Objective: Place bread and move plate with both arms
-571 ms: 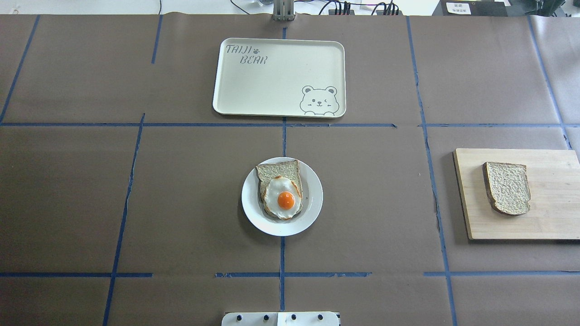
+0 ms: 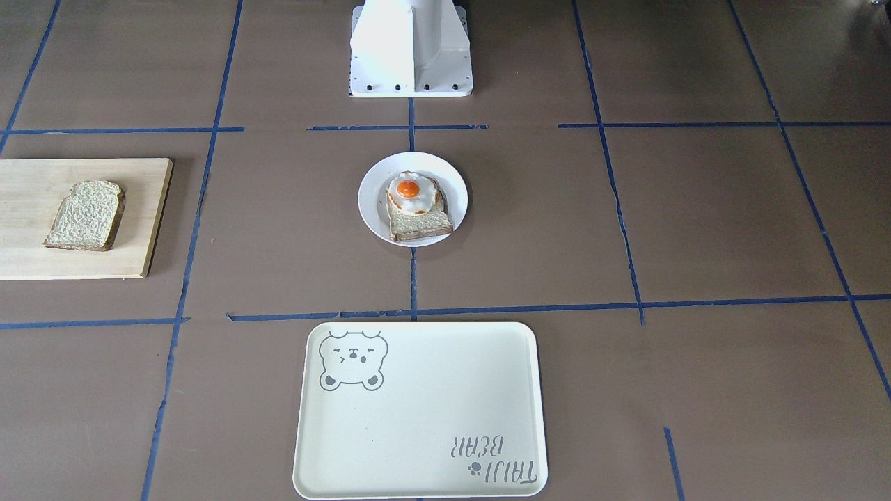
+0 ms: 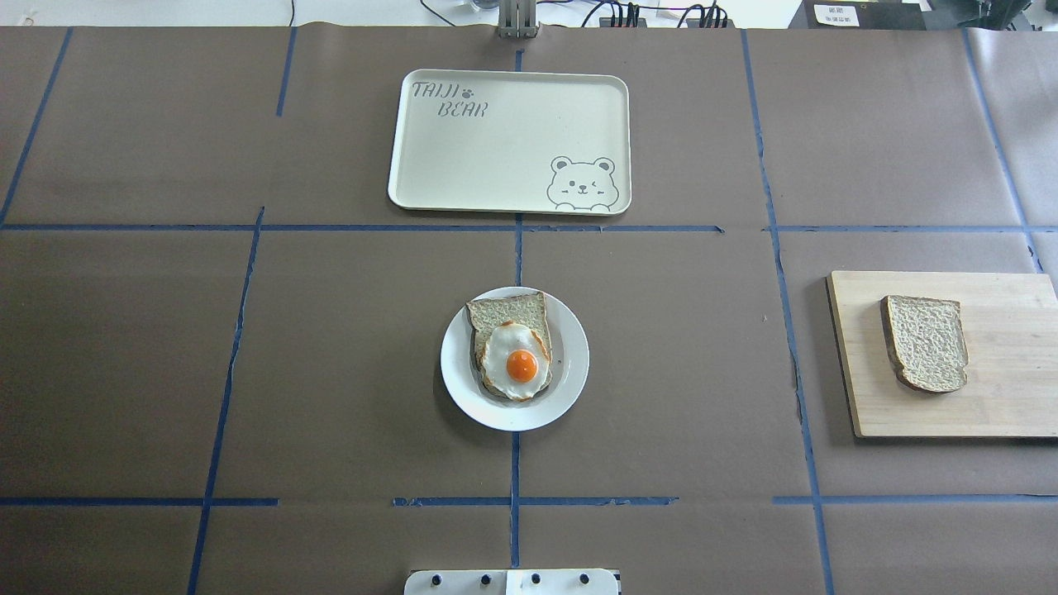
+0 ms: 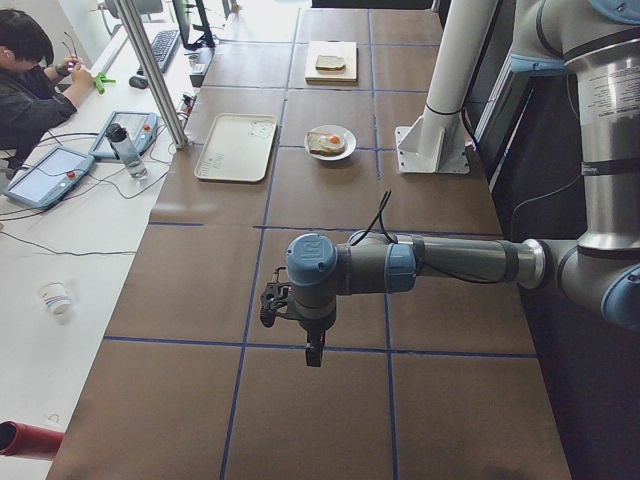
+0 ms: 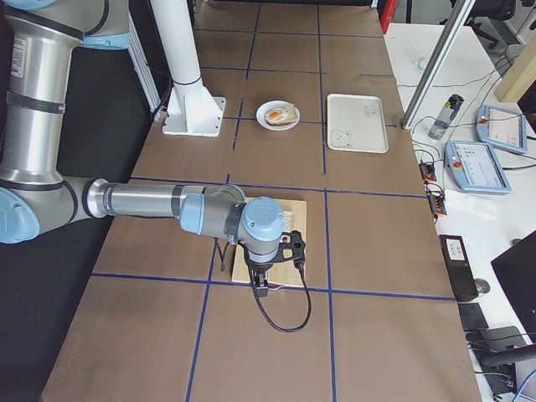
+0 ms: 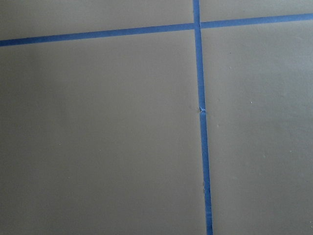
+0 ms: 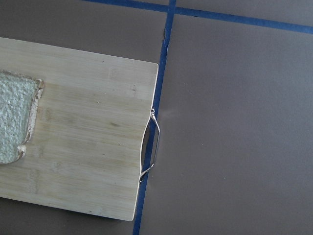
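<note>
The plain bread (image 3: 926, 343) lies on a wooden board (image 3: 1008, 372) at the table's right side; it also shows in the front view (image 2: 85, 216) and at the left edge of the right wrist view (image 7: 14, 122). The white plate (image 3: 570, 364) sits mid-table and holds a bread slice topped with a fried egg (image 3: 517, 359). Neither gripper shows in the overhead or front views. The left gripper (image 4: 268, 310) hovers over bare table at the left end. The right gripper (image 5: 259, 270) hovers over the board's outer end. I cannot tell whether either is open or shut.
A cream rectangular tray with a bear drawing (image 3: 496, 149) lies beyond the plate. The white pedestal base (image 2: 411, 49) stands on the robot's side of the plate. The board has a metal handle (image 7: 149, 147) at its outer end. An operator (image 4: 30, 80) sits beyond the far edge.
</note>
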Available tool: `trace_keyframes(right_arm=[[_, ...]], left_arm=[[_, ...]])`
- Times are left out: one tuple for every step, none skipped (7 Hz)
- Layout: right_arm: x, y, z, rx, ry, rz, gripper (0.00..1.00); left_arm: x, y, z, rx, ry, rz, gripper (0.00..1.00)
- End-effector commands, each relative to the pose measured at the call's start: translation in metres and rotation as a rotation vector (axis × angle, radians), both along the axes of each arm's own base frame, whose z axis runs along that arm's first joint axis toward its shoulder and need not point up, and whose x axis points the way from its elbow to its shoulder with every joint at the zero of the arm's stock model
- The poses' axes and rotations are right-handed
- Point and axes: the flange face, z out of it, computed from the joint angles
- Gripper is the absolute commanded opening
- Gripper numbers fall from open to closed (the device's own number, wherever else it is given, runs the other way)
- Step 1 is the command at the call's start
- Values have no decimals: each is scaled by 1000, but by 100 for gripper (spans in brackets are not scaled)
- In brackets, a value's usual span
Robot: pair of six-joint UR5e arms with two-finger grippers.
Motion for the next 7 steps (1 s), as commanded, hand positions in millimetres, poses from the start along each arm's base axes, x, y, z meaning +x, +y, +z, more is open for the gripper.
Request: trace_keyframes(right_arm=[[-9,-10,-9,-10,6,79,100],[-17,-13,-12,-2,6,104,100],[-30,-16,-14,-21,3,108,100],[-49,-20,-19,-27,-37,101,100],[-70,-26,-31,-43,-77,144,100],[-87,-22,-35,-42,-97,179,99],[-107,-21,-41,-47,-116,187,99]], left_arm=[[0,-6,-13,30,1,-3,100],[-1,-30,-35,116,-7,-2,100],[-1,-38,-47,183,-12,-3,100],[-1,-40,-47,197,-9,-4,100],[0,-41,-44,194,-6,-2,100],[0,-40,-43,193,-3,1,100],[0,-40,-40,188,-4,2,100]])
